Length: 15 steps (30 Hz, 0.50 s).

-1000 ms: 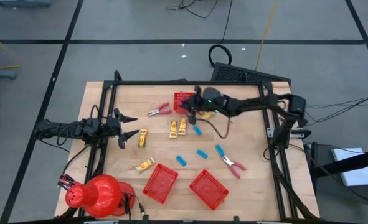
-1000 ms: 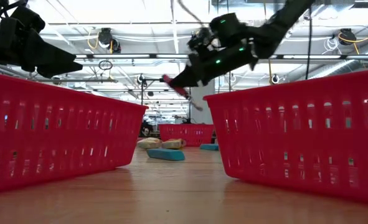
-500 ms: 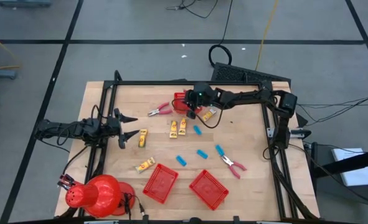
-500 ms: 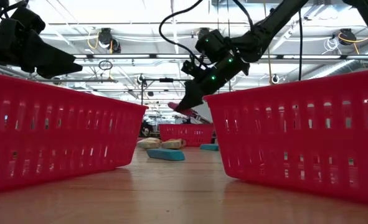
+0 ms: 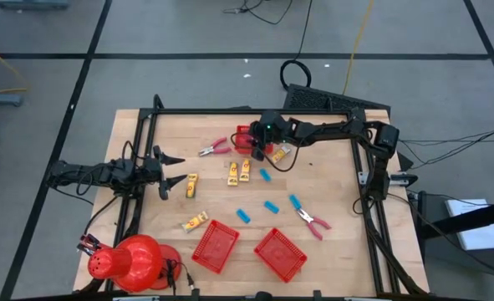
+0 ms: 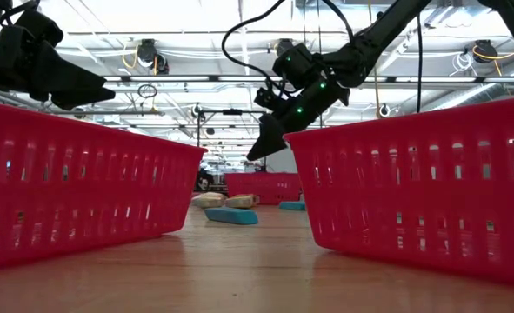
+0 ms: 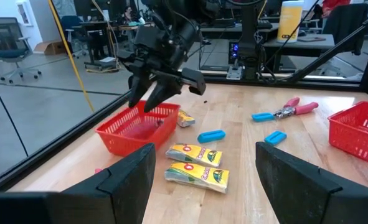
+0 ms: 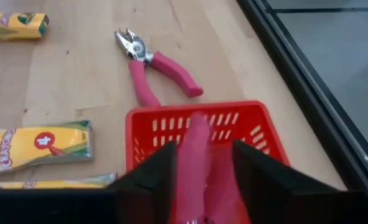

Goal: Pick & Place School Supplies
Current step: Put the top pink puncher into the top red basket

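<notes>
My right gripper point(image 5: 256, 150) hangs open, fingers slanting down, over the small red basket point(image 5: 243, 134) at the table's far side. A pink-handled tool point(image 8: 195, 155) lies in that basket below the fingers, which stand on either side of it. A second pink-handled tool point(image 5: 216, 149) lies on the table just left of the basket, a third point(image 5: 313, 222) at the near right. Yellow boxes point(image 5: 238, 171) and light-blue blocks point(image 5: 271, 206) lie scattered mid-table. My left gripper point(image 5: 170, 170) waits open at the table's left side.
Two larger red baskets point(image 5: 215, 246) point(image 5: 279, 254) stand at the near edge, with a red dome-shaped object point(image 5: 134, 261) at the near left corner. A black frame point(image 5: 247, 111) runs around the table. Another yellow box point(image 5: 282, 152) lies just right of the far basket.
My right gripper has moved down over the far basket, tipped its fingers down and opened. The pink-handled tool that stuck out of its fingertips has dropped into the basket.
</notes>
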Available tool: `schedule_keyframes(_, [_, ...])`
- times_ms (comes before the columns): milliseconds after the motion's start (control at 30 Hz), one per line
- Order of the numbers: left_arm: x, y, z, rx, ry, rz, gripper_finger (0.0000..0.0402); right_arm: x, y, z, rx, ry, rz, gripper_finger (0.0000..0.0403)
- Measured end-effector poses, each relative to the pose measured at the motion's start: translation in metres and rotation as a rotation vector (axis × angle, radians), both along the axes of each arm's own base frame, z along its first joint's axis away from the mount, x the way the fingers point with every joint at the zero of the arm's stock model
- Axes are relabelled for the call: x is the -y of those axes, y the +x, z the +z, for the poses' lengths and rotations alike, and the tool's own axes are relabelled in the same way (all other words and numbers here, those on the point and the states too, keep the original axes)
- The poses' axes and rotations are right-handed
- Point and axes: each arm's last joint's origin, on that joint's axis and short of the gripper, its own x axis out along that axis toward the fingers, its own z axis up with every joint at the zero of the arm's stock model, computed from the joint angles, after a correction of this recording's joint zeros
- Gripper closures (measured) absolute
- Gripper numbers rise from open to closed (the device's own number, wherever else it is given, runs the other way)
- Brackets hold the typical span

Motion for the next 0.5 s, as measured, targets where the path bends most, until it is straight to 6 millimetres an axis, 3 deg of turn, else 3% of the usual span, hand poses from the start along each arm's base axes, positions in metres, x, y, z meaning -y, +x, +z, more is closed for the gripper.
schedule_keyframes(200, [0.000, 0.000, 0.000, 0.004, -0.012, 0.001, 0.0128, -0.003, 0.001, 0.003, 0.016, -0.009, 0.005, 0.0174])
schedule_keyframes(500, [-0.002, 0.022, -0.009, -0.144, -0.030, 0.106, 0.0128, -0.053, -0.002, 0.041, -0.019, -0.132, 0.137, 0.0176])
